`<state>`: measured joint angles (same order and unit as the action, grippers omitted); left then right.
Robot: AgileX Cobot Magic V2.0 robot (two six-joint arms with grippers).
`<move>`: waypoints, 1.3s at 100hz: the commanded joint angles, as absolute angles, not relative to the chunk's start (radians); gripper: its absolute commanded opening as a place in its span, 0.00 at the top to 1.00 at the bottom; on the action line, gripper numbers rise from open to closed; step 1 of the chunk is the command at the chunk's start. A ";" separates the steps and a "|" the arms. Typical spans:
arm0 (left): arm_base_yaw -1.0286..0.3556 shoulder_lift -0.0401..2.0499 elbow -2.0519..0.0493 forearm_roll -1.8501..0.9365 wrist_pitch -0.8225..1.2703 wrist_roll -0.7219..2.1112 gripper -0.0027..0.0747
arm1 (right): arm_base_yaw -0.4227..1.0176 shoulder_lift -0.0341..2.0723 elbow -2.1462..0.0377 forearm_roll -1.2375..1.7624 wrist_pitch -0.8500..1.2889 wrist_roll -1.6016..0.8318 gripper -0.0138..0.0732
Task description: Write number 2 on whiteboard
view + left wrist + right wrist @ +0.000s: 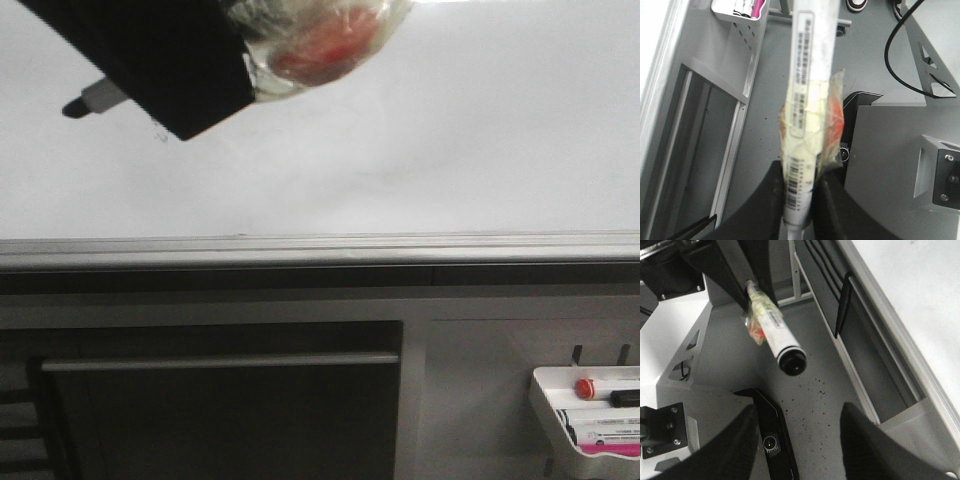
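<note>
The whiteboard [420, 130] fills the upper part of the front view, with its grey rail [320, 250] below. No number 2 shows on it; only a tiny dark mark [160, 135] sits near the marker tip. My left gripper [170, 70] is at the top left, shut on a white marker [807, 75] wrapped in clear tape with a red patch. The marker's black tip [75, 108] is close in front of the board; I cannot tell if it touches. My right gripper [800, 440] is open and empty, out of the front view, and sees the marker [775, 330] from its back end.
A small white marker tray [590, 410] with a red-capped marker and other pens hangs at the lower right below the board; it also shows in the left wrist view [737, 10]. A dark framed panel [220, 400] lies under the rail. A black cable [900, 65] runs over the robot base.
</note>
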<state>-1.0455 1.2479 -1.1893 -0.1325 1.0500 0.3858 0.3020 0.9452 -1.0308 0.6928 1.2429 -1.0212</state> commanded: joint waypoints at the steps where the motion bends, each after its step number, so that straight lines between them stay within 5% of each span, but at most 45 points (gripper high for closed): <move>1: -1.052 1.232 -1.233 -0.134 1.021 0.389 0.99 | 0.335 0.974 -1.078 0.714 1.249 -1.047 0.46; 56: -1.052 1.232 -1.233 -0.088 1.015 0.389 0.99 | 0.570 1.229 -1.236 0.667 1.167 -1.075 0.46; 87: -1.052 1.232 -1.233 -0.088 0.959 0.389 0.99 | 0.581 1.247 -1.236 0.671 1.160 -1.075 0.46; 130: -1.052 1.232 -1.233 -0.088 0.921 0.389 0.99 | 0.581 1.247 -1.236 0.671 1.160 -1.075 0.78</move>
<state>-1.0455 1.2494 -1.1959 -0.0788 0.9877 0.3899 0.5774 1.2650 -1.2043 0.6326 1.1827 -1.0642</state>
